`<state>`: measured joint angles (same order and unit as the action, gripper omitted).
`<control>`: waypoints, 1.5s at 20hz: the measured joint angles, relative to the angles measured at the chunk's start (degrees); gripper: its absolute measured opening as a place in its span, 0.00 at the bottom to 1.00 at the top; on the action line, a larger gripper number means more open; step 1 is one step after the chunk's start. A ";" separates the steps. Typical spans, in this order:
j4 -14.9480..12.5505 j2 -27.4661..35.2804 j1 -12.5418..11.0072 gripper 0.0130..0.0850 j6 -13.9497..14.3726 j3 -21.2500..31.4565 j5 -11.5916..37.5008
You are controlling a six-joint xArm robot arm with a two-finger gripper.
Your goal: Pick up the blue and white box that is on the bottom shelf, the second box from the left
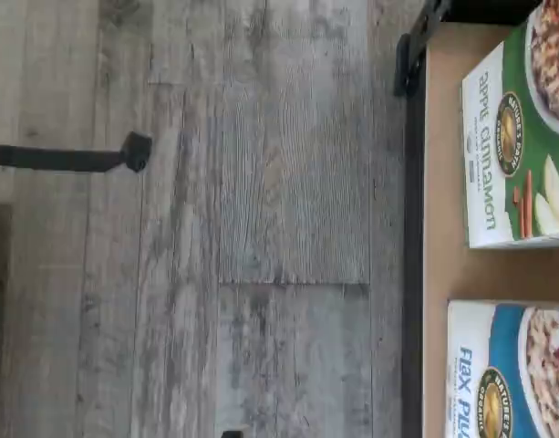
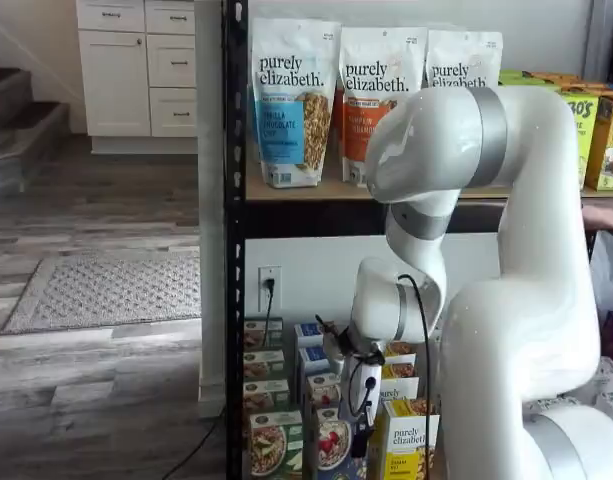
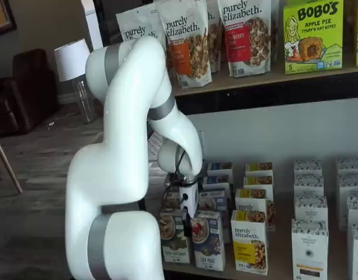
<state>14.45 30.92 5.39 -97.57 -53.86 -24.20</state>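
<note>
We see the bottom shelf (image 3: 284, 265), a tan board, carrying rows of small cartons: green carton (image 3: 174, 236) at front left, the blue and white box (image 3: 208, 239) just beside it, then a yellow carton (image 3: 249, 241).

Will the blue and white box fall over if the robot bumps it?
Probably, if nudged hard. The blue and white box stands upright and narrow at the front of the bottom shelf, so it looks tippy. It seems to be a stiff cardboard carton, likely light. The green carton close beside it might stop a sideways fall.
</note>
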 joint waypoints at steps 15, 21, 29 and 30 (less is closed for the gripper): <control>8.66 -1.99 0.96 1.00 -7.15 2.67 3.08; 15.47 -1.67 1.12 1.00 -13.34 2.56 4.71; 16.01 -0.37 0.04 1.00 -14.76 0.69 4.14; 16.43 -0.10 -0.04 1.00 -15.21 0.32 4.06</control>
<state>30.87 30.81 5.35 -112.78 -53.53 -20.14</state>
